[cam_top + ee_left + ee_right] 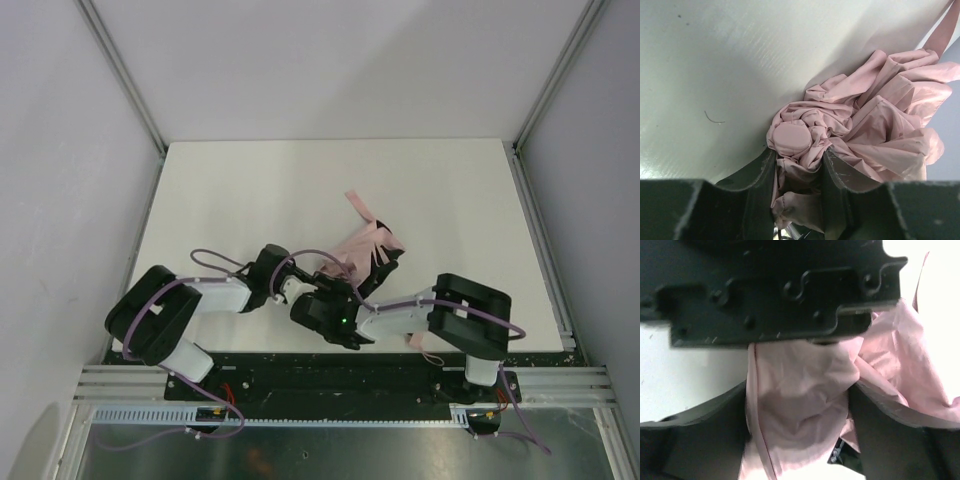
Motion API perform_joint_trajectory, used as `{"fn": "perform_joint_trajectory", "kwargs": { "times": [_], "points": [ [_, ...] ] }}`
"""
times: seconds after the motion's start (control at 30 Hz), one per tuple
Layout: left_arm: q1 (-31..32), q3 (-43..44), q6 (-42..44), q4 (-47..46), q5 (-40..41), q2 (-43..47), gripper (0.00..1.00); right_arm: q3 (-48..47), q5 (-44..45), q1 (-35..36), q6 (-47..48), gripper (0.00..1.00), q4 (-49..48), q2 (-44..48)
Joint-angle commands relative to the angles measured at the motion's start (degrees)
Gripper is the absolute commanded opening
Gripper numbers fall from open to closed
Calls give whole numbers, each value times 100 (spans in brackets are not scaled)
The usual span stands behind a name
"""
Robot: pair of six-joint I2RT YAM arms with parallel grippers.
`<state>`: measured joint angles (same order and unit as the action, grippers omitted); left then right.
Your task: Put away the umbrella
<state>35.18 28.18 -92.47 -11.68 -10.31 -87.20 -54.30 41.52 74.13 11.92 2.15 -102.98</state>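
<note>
Both arms reach inward from the near edge and meet just in front of centre of the table.

Left gripper: fingers apart, bunched pink fabric packed between them and touching both inner faces, so it is clamped on the umbrella. A flat round pink cap sits just past the fingertips, ringed by gathered cloth.

Right gripper: fingers also apart, with a fold of the same cloth filling the gap from side to side, but it is still closing and does not yet grip the fabric. The black body of the left gripper crosses the top of the right wrist view, very near.

Umbrella: pale pink, canopy collapsed but loose, crumpled in irregular folds, not rolled. It lies on the table between and just beyond the two grippers, near the middle and slightly right. Dark ribs show at its right edge in the top view. A narrow pink strap trails from the bundle toward the far side, flat on the table. Shaft: hidden.

A small pink piece lies by the right forearm near the table's near edge; too small to identify.

Farther back the table is white, walled in on three sides.
</note>
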Motion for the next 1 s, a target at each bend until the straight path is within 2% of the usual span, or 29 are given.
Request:
{"fn": "perform_joint_trajectory", "kwargs": {
  "times": [0.0,0.23,0.3,0.37,0.57,0.63,0.73,0.8,0.97],
  "points": [
    [-35,-51,306,1041,-120,34,0,-166,309,-264,-34,67,-252,-572],
    [-140,145,672,1046,-442,-210,0,-227,-1203,-876,-465,29,360,-755],
    [-171,194,788,1041,-447,-265,3,-275,-1839,-1107,-698,12,614,-767],
    [-207,227,874,1024,-438,-274,12,-307,-2600,-1321,-821,3,831,-778],
    [-392,302,1259,978,-303,16,55,-318,-4234,-1699,-918,0,1057,-986],
    [-566,229,1412,932,-320,198,68,-309,-4706,-1842,-946,0,1061,-1066],
    [-921,11,1641,839,-445,577,92,-298,-5522,-2092,-1019,0,1009,-1149],
    [-1188,-180,1784,778,-538,879,97,-297,-6063,-2266,-1070,0,961,-1188],
    [-1674,-651,1987,747,-671,1722,99,-331,-7191,-2693,-1159,0,916,-1294]
  ]
}}
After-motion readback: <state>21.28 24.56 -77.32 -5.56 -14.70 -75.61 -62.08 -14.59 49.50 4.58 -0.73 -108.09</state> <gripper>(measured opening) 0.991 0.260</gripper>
